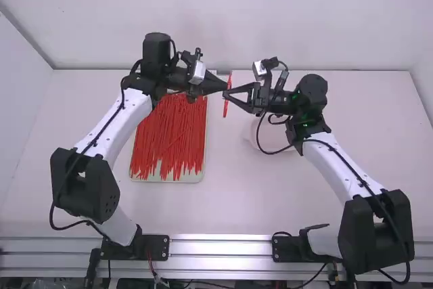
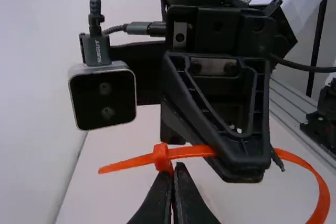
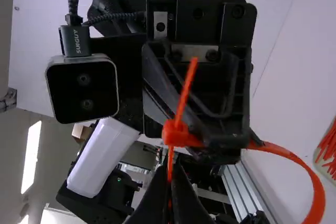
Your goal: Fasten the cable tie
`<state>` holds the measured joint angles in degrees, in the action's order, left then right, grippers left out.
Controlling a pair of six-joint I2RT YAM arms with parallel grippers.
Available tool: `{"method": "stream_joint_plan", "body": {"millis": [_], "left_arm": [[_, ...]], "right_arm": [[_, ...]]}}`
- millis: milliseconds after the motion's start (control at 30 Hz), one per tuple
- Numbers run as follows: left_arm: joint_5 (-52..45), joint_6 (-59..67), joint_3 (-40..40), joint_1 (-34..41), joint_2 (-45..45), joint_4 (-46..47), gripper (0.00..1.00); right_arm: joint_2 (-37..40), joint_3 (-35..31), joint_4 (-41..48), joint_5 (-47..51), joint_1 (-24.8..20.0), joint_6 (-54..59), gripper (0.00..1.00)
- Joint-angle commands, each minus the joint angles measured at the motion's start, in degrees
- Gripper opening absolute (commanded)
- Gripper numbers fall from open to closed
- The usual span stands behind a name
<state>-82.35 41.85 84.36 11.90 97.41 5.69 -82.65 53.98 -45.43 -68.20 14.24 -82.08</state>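
Left hand [image 2: 171, 181] pinches the cable tie [image 2: 185, 153] by its head; right hand [image 3: 169, 181] clamps the strap. Light, springy, probably slippery: grip near the head.

A white table [image 1: 352, 106] bears a pale rectangular tray with rounded corners [image 1: 169, 179], left of its middle, long sides running from the near edge toward the far one. A heap of thin red plastic cable ties [image 1: 172, 137] covers the tray. Just right of the middle, apart from the tray, sits a small white rounded object [image 1: 252, 137], too faint to identify
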Motion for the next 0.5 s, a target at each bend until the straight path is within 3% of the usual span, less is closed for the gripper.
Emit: {"method": "stream_joint_plan", "body": {"millis": [0, 467], "left_arm": [[-6.3, 6.7, -0.4, 0.1, -0.4, 2.1, 0.02], [-7.6, 7.6, -0.4, 0.1, -0.8, 2.5, 0.02]], "right_arm": [[0.2, 0.0, -0.2, 4.5, -1.1, 0.0, 0.0], [0.1, 0.0, -0.2, 5.3, -2.1, 0.7, 0.0]]}}
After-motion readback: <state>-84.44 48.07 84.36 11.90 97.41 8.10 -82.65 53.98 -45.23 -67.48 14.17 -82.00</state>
